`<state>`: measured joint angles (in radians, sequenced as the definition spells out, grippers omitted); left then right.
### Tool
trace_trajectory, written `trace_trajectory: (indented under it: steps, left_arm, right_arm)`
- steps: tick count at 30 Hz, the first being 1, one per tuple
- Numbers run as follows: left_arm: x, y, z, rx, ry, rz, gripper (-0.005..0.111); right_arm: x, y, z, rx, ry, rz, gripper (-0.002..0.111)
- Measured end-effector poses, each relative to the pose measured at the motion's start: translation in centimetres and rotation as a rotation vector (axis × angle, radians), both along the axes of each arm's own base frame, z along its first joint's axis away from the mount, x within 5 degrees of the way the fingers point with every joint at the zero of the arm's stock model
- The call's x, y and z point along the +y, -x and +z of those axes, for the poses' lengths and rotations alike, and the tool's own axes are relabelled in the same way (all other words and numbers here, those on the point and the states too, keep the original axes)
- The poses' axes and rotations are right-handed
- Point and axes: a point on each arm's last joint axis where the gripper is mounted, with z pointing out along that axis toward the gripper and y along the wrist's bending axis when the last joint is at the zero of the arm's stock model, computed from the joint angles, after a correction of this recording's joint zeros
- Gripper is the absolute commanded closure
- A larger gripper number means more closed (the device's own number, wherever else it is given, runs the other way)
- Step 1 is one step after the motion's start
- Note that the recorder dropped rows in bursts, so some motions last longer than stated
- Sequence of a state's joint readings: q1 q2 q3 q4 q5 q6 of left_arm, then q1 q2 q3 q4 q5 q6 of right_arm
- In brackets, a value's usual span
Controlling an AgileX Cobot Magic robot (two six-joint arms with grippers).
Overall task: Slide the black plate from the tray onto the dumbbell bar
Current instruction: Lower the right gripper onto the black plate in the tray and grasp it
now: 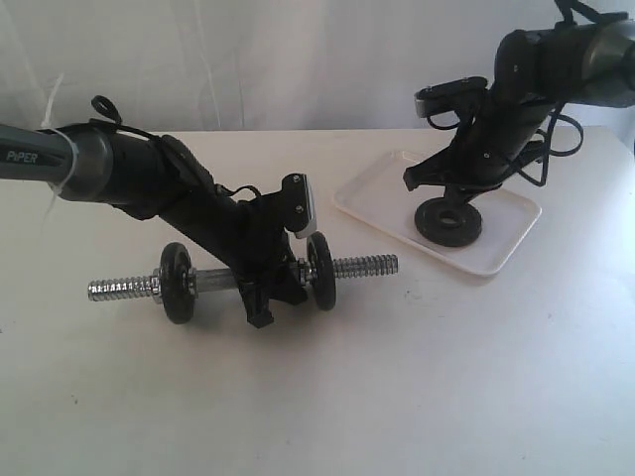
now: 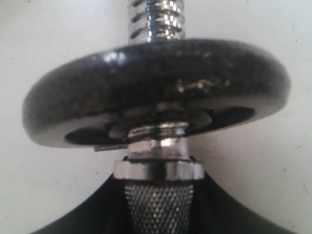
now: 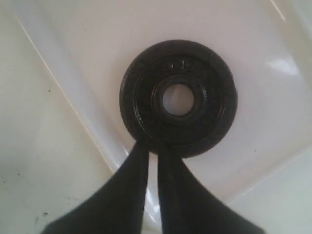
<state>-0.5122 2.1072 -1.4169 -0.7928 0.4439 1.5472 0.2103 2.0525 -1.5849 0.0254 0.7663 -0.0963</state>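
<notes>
Black plate (image 3: pixel 146 97) in tray (image 3: pixel 253 141) is below closed right claw (image 3: pixel 152 144); left claw (image 1: pixel 270 297) grips dumbbell bar (image 1: pixel 362 266).

Left arm (image 1: pixel 119 164): reaches in from the left and slopes down toward the near middle.
Left gripper (image 1: pixel 274 299): low and pointing down, clamped across the middle of the dumbbell bar (image 1: pixel 213 281).
Left fingers (image 2: pixel 87 217): one on each side of the knurled grip.
Right arm (image 1: pixel 556 55): enters from the far right and bends steeply downward.
Right gripper (image 3: pixel 152 145): pointing down.
Right fingers (image 3: pixel 124 195): drawn nearly together with a thin slit between them, tips above the black plate (image 3: pixel 179 100) rim.
</notes>
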Motion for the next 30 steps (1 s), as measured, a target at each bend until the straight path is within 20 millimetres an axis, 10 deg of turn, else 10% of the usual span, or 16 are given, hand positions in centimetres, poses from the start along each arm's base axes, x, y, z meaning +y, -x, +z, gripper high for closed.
trace_trajectory:
  steps: [3, 4, 30]
  left_arm:
    - [0.0, -0.1, 0.0, -0.006, 0.001, 0.009, 0.107]
    - [0.0, -0.1, 0.0, -0.011, 0.0, 0.013, 0.107]
    - [-0.1, -0.2, 0.0, -0.021, 0.002, 0.018, 0.107]
  right_arm:
    - [0.0, -0.1, 0.1, -0.014, -0.009, -0.014, 0.009]
    - [0.0, -0.1, 0.0, -0.01, -0.009, -0.016, 0.003]
    - [0.6, -4.2, -4.0, 0.052, 0.026, -0.117, 0.003]
